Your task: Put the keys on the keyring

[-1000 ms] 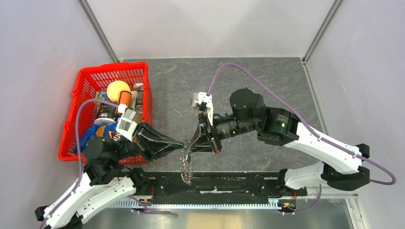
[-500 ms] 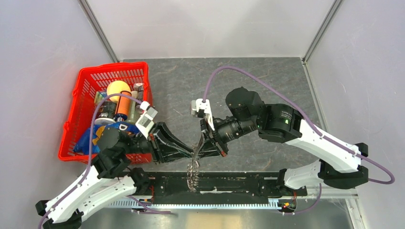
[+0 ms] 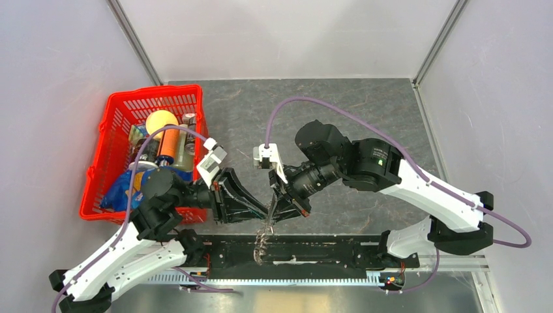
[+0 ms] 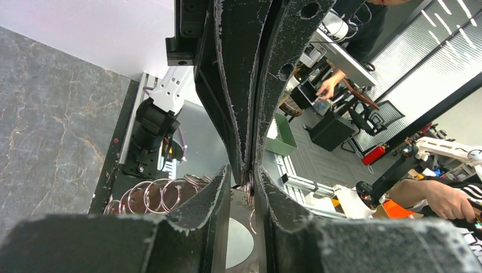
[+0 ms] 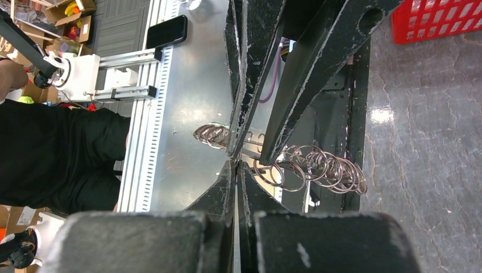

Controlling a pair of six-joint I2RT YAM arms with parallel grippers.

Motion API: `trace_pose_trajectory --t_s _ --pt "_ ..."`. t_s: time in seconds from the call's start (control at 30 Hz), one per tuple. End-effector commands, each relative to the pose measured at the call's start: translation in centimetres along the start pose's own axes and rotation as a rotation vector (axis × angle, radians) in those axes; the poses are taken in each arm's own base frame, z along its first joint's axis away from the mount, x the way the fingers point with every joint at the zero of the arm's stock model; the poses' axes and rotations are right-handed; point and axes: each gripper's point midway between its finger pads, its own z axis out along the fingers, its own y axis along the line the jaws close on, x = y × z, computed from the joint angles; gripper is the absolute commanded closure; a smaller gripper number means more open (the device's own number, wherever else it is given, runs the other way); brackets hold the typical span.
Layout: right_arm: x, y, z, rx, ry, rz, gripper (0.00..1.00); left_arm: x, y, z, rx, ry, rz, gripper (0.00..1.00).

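Note:
The keyring [image 3: 263, 238] is a bunch of linked silvery metal rings hanging in the air over the table's near edge. My right gripper [image 3: 273, 214] is shut on its top ring and carries it; in the right wrist view [image 5: 235, 164] the jaws are pressed together, with rings [image 5: 310, 168] dangling beyond the tips. My left gripper [image 3: 264, 212] meets it tip to tip and stands open. In the left wrist view [image 4: 241, 170] its jaws straddle the right gripper's tips and a ring [image 4: 250, 186]; more rings [image 4: 153, 196] hang to the left. The keys are hidden.
A red basket [image 3: 111, 127] holding a yellow ball [image 3: 161, 122] and several packets and bottles stands at the table's left, close behind my left arm. A black rail [image 3: 326, 251] runs along the near edge under the rings. Grey walls enclose the sides and back.
My left gripper has opened from shut and swung right towards the right gripper. The right arm has shifted left, and the hanging rings have moved slightly right with it.

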Motion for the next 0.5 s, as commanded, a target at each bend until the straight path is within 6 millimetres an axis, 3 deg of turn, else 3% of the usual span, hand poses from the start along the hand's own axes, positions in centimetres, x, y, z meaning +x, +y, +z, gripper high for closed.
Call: trace_pose_trajectory --t_s 0.0,0.47 --pt "-1.70 1.55 -0.94 -0.039 -0.048 -0.061 1.00 -0.53 -1.27 0.00 0.037 0.012 -0.007 0.73" --pt "-2.06 0.96 -0.54 -0.020 -0.041 -0.055 1.00 0.20 -1.25 -0.07 0.051 0.042 -0.017 0.79"
